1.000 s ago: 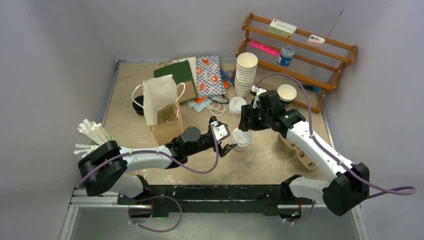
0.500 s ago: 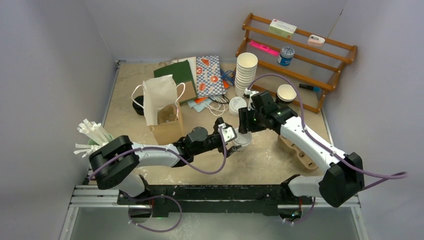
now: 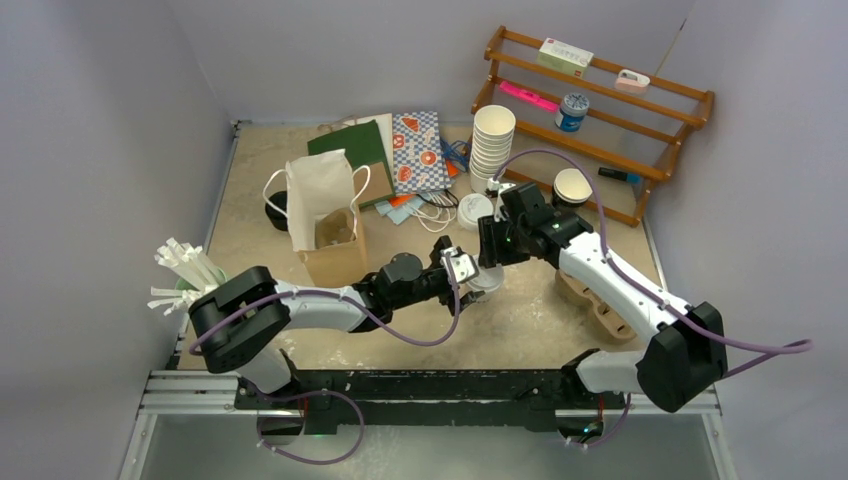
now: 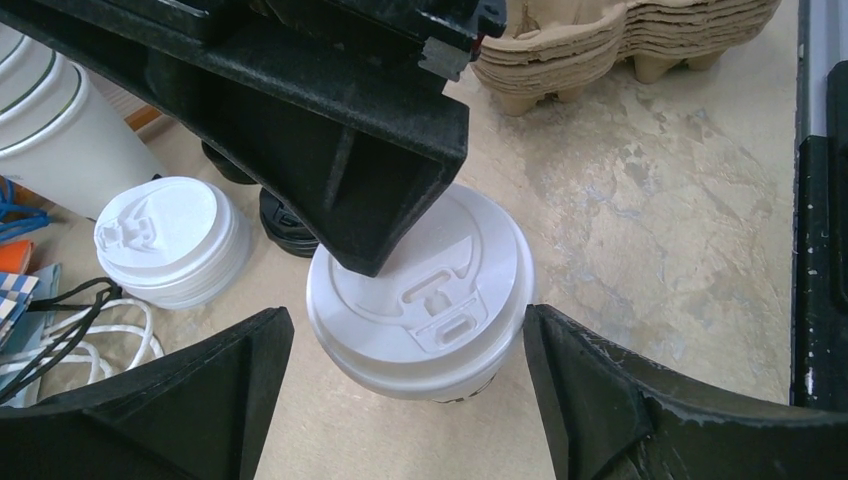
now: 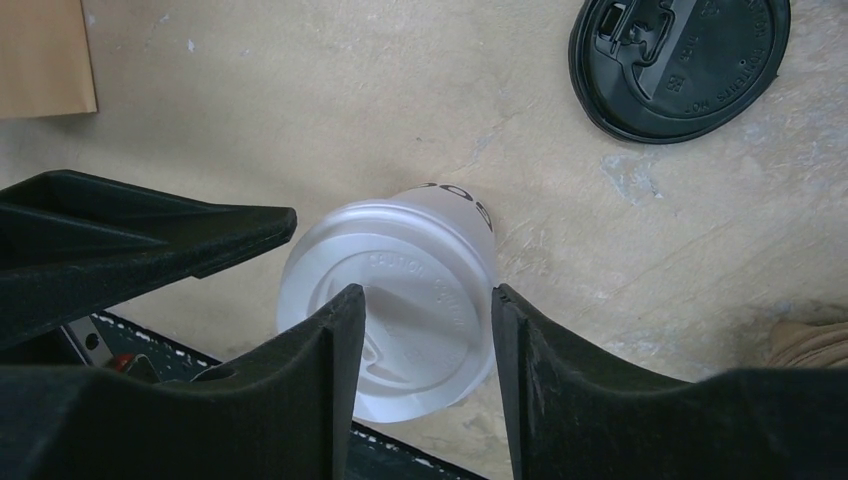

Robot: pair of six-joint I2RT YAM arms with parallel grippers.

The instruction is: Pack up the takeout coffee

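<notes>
A paper cup with a white lid (image 3: 486,279) stands on the table; it also shows in the left wrist view (image 4: 420,295) and the right wrist view (image 5: 395,300). My left gripper (image 3: 468,272) (image 4: 405,390) is open, with one finger on each side of the cup, not clamped. My right gripper (image 3: 492,252) (image 5: 425,340) is open just above the lid; one of its fingers (image 4: 360,160) reaches down onto the lid top. A loose black lid (image 5: 680,60) lies on the table nearby. No black-lidded cup is in view.
A stack of white lids (image 3: 474,211) (image 4: 165,240) and a tall stack of white cups (image 3: 491,148) stand behind. A dark lidless cup (image 3: 573,186) is by the wooden rack (image 3: 640,135). Pulp cup carriers (image 3: 590,295) (image 4: 620,40) lie right. Paper bags (image 3: 333,250) stand left.
My left gripper has moved right, from beside the cup to straddling it. My right gripper has shifted a little left and stays over the lid.
</notes>
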